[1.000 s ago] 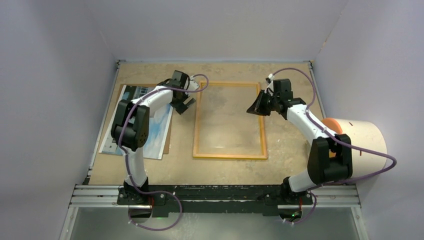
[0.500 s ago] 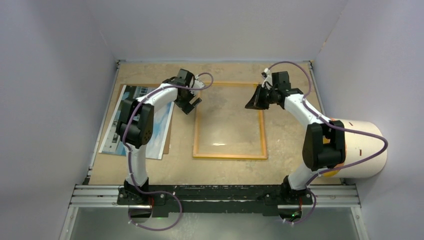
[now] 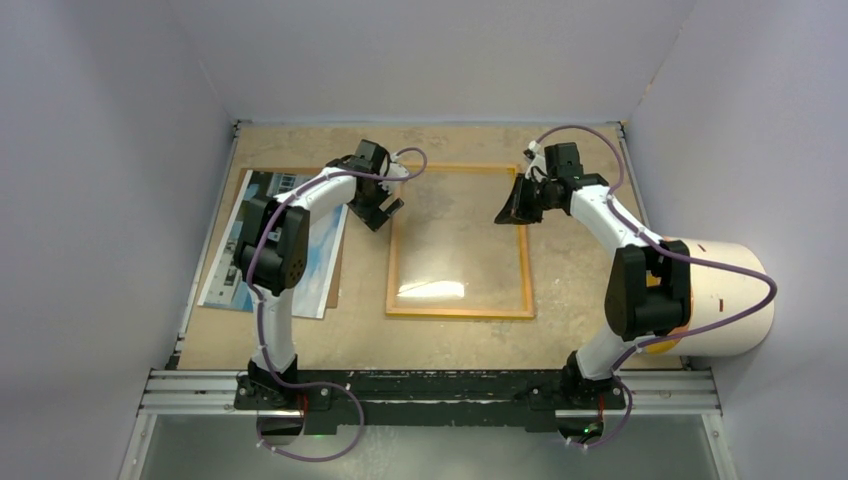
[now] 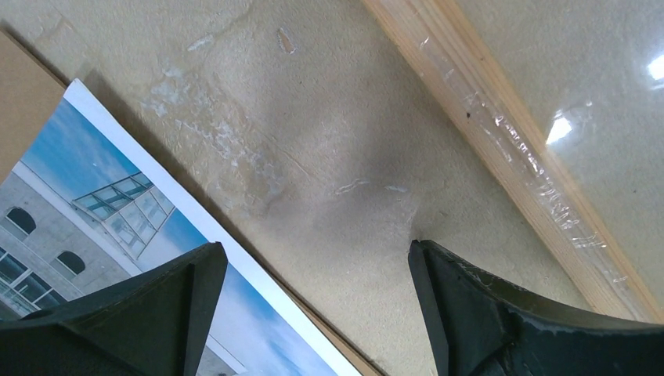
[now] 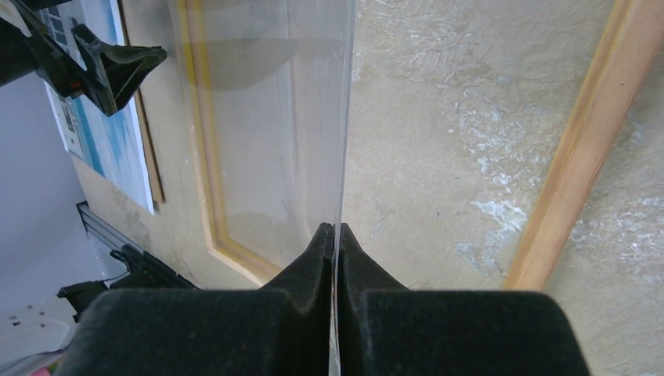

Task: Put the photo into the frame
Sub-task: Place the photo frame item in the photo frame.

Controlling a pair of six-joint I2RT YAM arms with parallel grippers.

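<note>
Since a second ago the left hand [image 3: 378,208] has stayed close to the far left corner of the frame [image 3: 460,313]. The right hand [image 3: 512,208] has hardly moved. The glare on the clear pane [image 3: 455,250] near the frame's near rail has grown brighter, so the pane has probably tipped further, though the overhead view is too poor to be sure.

The left arm reaches forward with its elbow over the photo. Its hand is spread wide and holds nothing, poised over bare worktop between photo and frame. The right arm stretches to the frame's far right corner, its hand pinched on the pane's edge.

The photo lies face up on the brown backing board [image 4: 23,102] by the left edge. The frame lies flat mid-worktop.
</note>
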